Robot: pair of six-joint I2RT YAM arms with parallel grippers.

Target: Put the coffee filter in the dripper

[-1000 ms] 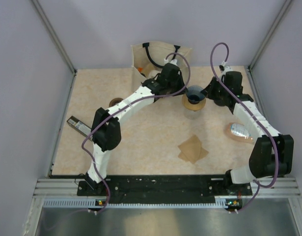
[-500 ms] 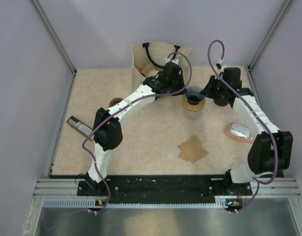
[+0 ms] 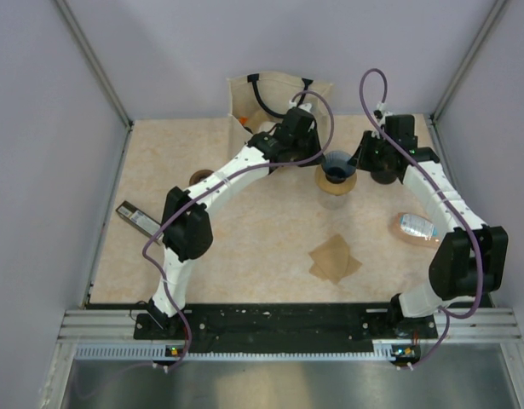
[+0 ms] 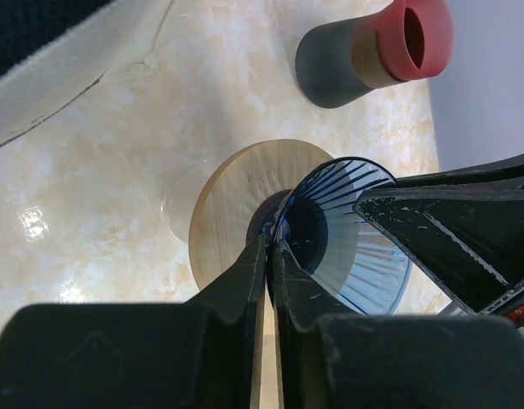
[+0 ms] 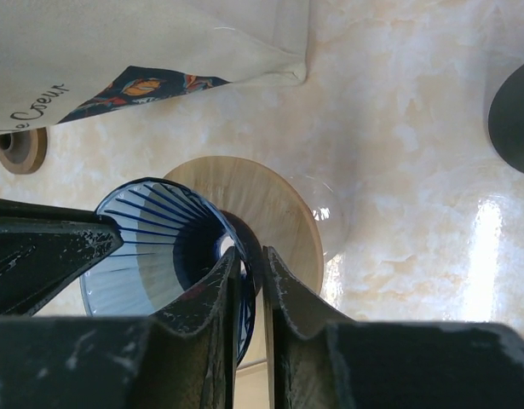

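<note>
The dripper [image 3: 336, 166], a blue ribbed cone on a tan ring base, stands on a clear glass cup at the back middle of the table. My left gripper [image 3: 319, 159] is on its left side and is shut on the cone's wall [image 4: 347, 221]; one finger [image 4: 244, 273] is outside and one inside. My right gripper [image 3: 355, 161] is on its right side and also pinches the cone's wall [image 5: 151, 247] at the rim. The coffee filter [image 3: 334, 258], flat light-brown paper, lies on the table nearer the front, apart from both grippers.
A cream cloth bag [image 3: 274, 95] stands at the back. The dark grinder with a red top [image 4: 372, 47] lies to the right of the dripper. A tan ring with a dark centre [image 3: 200, 178] lies to the left. A black flat tool [image 3: 137, 216] and a plastic bottle [image 3: 415, 227] lie at the sides.
My right arm has drawn slightly back and in toward the dripper. The left arm and the filter have hardly moved.
</note>
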